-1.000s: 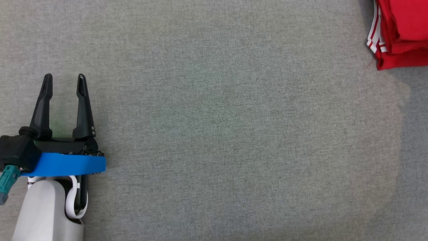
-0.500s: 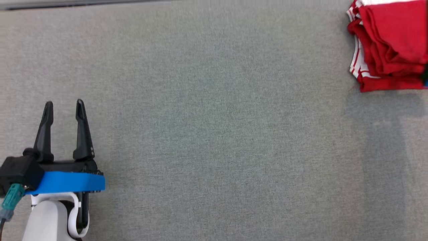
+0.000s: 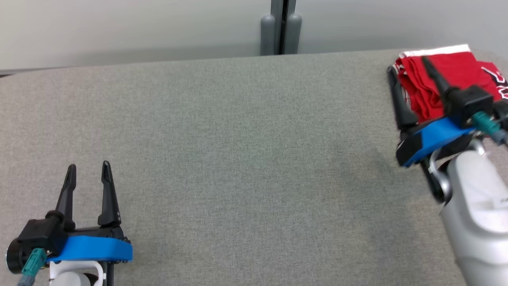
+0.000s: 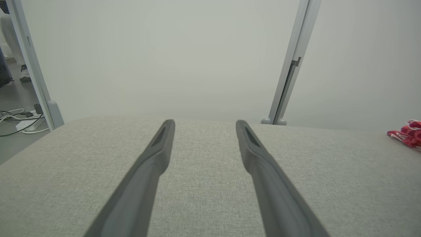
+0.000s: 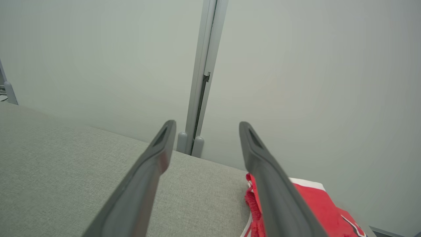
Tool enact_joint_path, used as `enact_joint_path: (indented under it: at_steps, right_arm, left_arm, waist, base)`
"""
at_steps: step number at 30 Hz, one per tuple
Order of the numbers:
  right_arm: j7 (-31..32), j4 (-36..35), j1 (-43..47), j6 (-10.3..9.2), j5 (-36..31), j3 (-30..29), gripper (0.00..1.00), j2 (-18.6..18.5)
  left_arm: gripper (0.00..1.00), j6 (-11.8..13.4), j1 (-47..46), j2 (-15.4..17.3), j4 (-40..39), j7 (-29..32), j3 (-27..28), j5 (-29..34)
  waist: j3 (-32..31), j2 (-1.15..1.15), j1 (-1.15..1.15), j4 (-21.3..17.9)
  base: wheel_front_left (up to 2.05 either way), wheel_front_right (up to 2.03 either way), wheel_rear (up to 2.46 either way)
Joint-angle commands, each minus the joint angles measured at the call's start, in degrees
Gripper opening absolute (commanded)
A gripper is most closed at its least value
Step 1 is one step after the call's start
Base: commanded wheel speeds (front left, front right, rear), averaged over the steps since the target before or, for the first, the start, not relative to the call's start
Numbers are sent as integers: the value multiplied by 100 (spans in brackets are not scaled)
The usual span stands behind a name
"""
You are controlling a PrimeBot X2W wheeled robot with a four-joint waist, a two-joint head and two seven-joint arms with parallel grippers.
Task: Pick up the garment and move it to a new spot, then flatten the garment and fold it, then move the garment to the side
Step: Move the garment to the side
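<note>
— Grey cloth covers the table (image 3: 254,139) ahead of you. Nearest, your left gripper (image 3: 88,166) hangs low at the lower left, fingers spread wide, empty, pointing away. I judge it's parked out of the way.
— And my right?
— Farther off, your right gripper (image 3: 408,65) reaches forward on an angled forearm, fingers fully apart, with no cloth pinched between them. Just beyond lies the red garment (image 3: 456,67), folded, at the table's far right corner. That reads as its set-aside spot, so the task seems nearly done. Behind it all stands a grey post (image 3: 279,28).
</note>
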Motion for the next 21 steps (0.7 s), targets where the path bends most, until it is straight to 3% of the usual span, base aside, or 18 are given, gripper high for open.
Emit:
enact_joint_path:
  at_steps: [1,6,21]
  right_arm:
    - [-41,-31,167,1,24,34,100,48]
    - [-153,-198,675,1,86,118,100,325]
    - [62,-1269,2360,1,13,-551,100,955]
  left_arm:
    - [100,-9,40,-17,18,-14,33,29]
    - [100,-9,225,-50,58,-14,54,81]
    - [100,21,563,-204,60,-14,-19,169]
  waist:
    - [-90,0,2,-48]
    - [-355,0,2,-91]
    - [-831,0,2,-219]
  base:
    - [0,0,0]
    - [0,0,0]
    - [0,0,0]
